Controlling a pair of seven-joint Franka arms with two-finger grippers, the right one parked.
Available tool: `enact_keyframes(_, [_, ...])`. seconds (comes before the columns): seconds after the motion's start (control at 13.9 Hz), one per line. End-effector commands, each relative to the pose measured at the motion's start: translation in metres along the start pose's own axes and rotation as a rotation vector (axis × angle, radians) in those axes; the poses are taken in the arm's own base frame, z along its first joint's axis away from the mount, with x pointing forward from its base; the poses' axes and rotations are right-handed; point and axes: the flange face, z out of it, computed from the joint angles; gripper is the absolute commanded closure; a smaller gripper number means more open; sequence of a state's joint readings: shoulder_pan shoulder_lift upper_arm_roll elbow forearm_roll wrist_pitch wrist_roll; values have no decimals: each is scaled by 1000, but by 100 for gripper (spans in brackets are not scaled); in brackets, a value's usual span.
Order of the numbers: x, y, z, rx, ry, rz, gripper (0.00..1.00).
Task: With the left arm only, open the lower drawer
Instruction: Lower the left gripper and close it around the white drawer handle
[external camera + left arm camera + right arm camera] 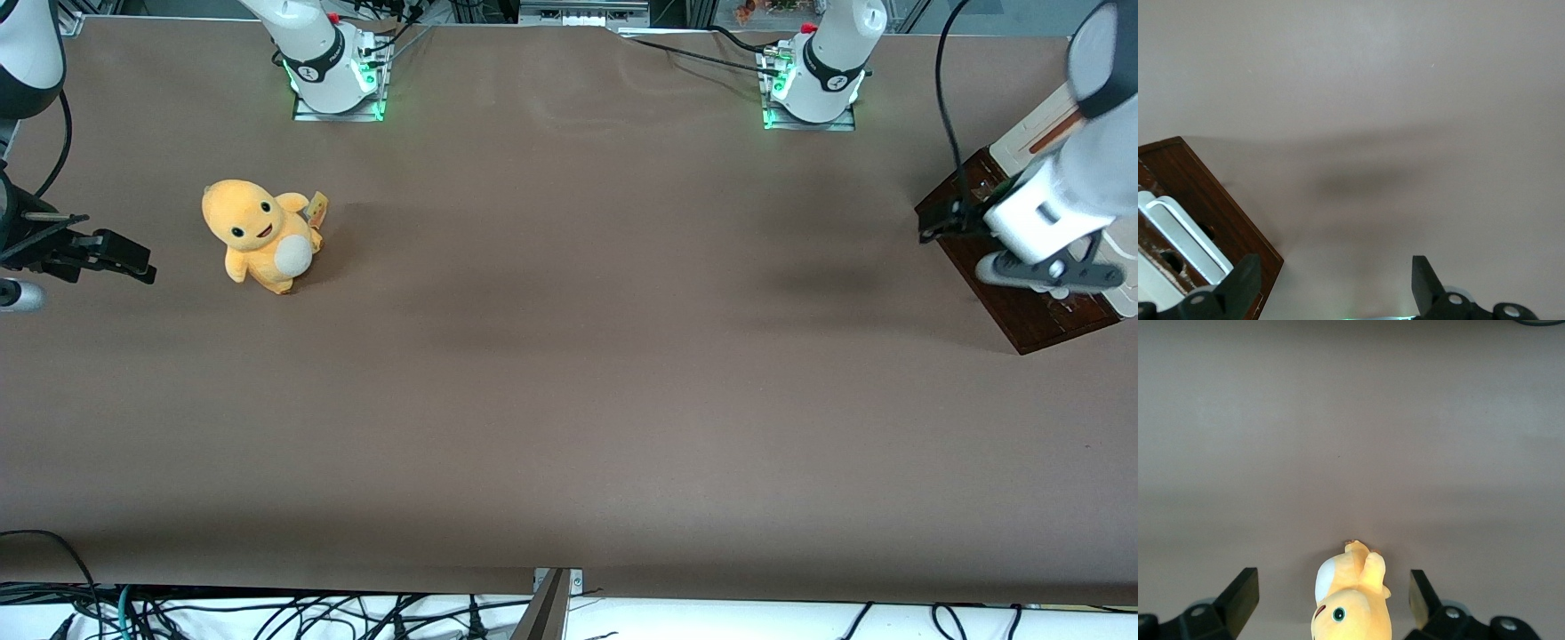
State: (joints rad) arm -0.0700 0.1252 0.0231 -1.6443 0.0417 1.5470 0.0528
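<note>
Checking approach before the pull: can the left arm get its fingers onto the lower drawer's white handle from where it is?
Probably yes. The gripper hangs open just beside the lower drawer, with one of the fingers already near the white handle. Nothing lies between them, only bare table.

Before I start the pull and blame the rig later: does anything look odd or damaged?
One thing: the drawer front shows pale scuffs around its holes beside the handle. The gripper, fingers apart, hangs beside its corner, off the handle. The plush lies on its back toward the parked arm's end.
</note>
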Motion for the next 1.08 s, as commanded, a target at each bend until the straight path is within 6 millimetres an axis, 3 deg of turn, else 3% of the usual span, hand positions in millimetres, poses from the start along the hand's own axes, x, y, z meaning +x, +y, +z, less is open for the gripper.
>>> enact_keyframes(0.0, [24,-4,37,45,-89,-10,0])
enact_keyframes(0.22, [59,-17,121,284,-248,-96,0])
enact_keyframes(0.5, [81,-41,211,547,-369,-235,0])
enact_keyframes(0.79, [77,-48,269,833,-469,-389,0])
enact_keyframes(1.01, [69,-65,297,951,-528,-444,0])
